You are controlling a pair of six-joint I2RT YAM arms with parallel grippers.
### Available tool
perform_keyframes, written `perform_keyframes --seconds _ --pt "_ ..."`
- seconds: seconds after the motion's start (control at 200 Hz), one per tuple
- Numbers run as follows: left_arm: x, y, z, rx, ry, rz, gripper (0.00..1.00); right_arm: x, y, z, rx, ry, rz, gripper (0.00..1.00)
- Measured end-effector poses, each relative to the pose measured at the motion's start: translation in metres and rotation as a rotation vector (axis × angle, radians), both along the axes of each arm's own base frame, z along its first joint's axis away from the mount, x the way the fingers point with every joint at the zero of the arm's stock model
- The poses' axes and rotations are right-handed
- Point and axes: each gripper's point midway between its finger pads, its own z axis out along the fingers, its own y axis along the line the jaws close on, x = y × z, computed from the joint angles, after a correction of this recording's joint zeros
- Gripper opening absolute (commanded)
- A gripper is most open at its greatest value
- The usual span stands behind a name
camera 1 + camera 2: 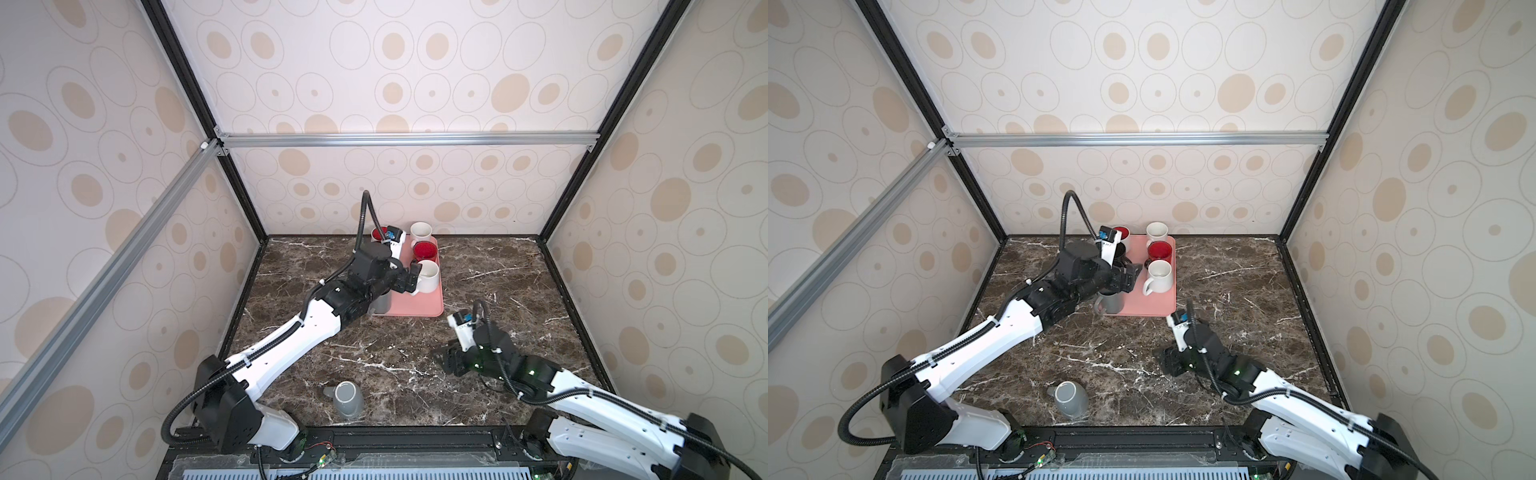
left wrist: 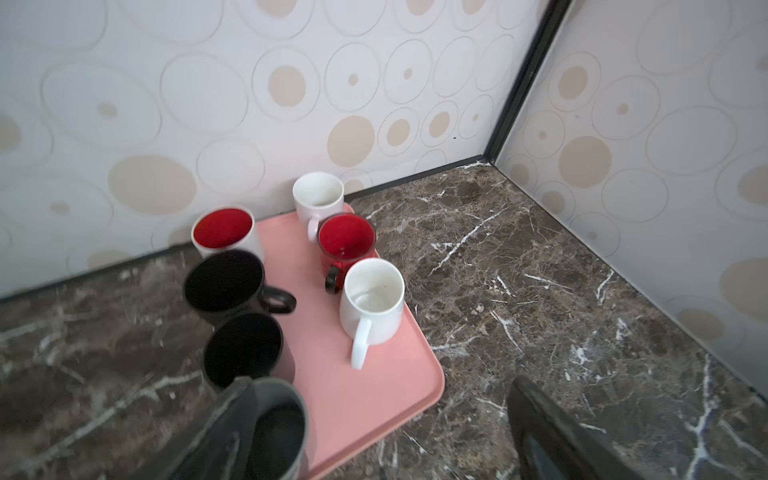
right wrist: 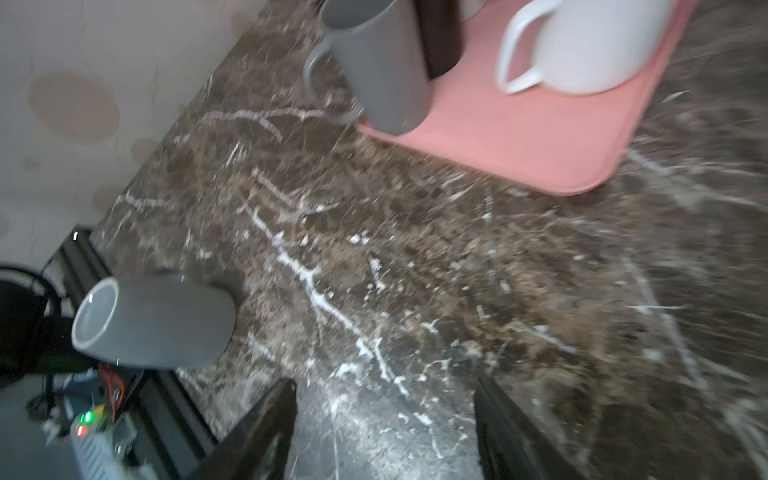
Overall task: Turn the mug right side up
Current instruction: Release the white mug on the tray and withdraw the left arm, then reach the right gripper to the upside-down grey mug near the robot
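Grey mug (image 2: pixel 280 432) upright on tray (image 2: pixel 353 415), below spread left pincer (image 2: pixel 381 380).

The left arm (image 1: pixel 291 345) stretches from the desk's (image 1: pixel 498 291) near left corner toward the middle of its far edge. The left gripper (image 1: pixel 409 277) has its fingers (image 2: pixel 552 432) spread wide. The right arm (image 1: pixel 582 399) bends in from the near right corner, wrist low. The right gripper (image 1: pixel 449 359) points leftward, fingers parted with nothing between them.
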Motion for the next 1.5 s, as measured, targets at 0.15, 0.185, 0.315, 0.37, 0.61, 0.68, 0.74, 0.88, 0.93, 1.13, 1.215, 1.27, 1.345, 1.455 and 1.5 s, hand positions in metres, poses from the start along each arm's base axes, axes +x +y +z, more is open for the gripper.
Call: perform_keyframes --seconds 0.15,0.185,0.315,0.37,0.61,0.68,0.74,0.88,0.93,1.13,1.215,1.27,1.345,1.455,1.5 --pt "-0.01 0.041 -0.034 0.024 0.045 0.11 0.99 -0.037 0.063 -0.01 -0.046 -0.018 0.264 0.91" --pt "-0.013 0.054 -0.04 0.02 0.055 0.142 0.99 -0.044 0.076 -0.01 -0.044 -0.033 0.316 0.94" --pt "-0.022 0.101 -0.047 -0.02 0.059 0.257 0.99 -0.066 0.118 -0.01 -0.064 -0.103 0.472 0.97" --pt "-0.024 0.118 -0.044 -0.045 0.047 0.301 0.99 -0.073 0.132 -0.009 -0.059 -0.133 0.526 0.98" --pt "-0.026 0.17 -0.041 -0.164 0.034 0.435 0.99 -0.082 0.187 0.0 -0.018 -0.229 0.677 0.99" --pt "-0.026 0.177 -0.047 -0.177 0.05 0.453 1.0 -0.081 0.199 -0.001 -0.017 -0.248 0.694 0.99" --pt "-0.027 0.18 -0.051 -0.185 0.062 0.458 0.99 -0.082 0.208 -0.004 -0.017 -0.259 0.707 1.0" --pt "-0.029 0.182 -0.054 -0.205 0.072 0.452 0.99 -0.083 0.219 -0.02 -0.035 -0.273 0.733 1.0" --pt "-0.029 0.183 -0.052 -0.212 0.069 0.453 1.0 -0.083 0.221 -0.028 -0.048 -0.276 0.737 1.0" --pt "-0.029 0.184 -0.049 -0.225 0.064 0.445 0.99 -0.078 0.228 -0.048 -0.079 -0.294 0.723 0.98" --pt "-0.029 0.182 -0.05 -0.227 0.068 0.438 0.99 -0.078 0.23 -0.048 -0.07 -0.304 0.728 0.96" --pt "-0.029 0.181 -0.052 -0.228 0.073 0.431 0.99 -0.078 0.232 -0.045 -0.059 -0.313 0.731 0.95" --pt "-0.029 0.18 -0.054 -0.227 0.082 0.424 0.99 -0.078 0.234 -0.042 -0.044 -0.324 0.732 0.95" --pt "-0.029 0.177 -0.057 -0.227 0.094 0.413 0.99 -0.079 0.237 -0.042 -0.035 -0.328 0.74 0.95" --pt "-0.028 0.176 -0.058 -0.227 0.098 0.41 0.99 -0.079 0.237 -0.044 -0.036 -0.325 0.743 0.94"
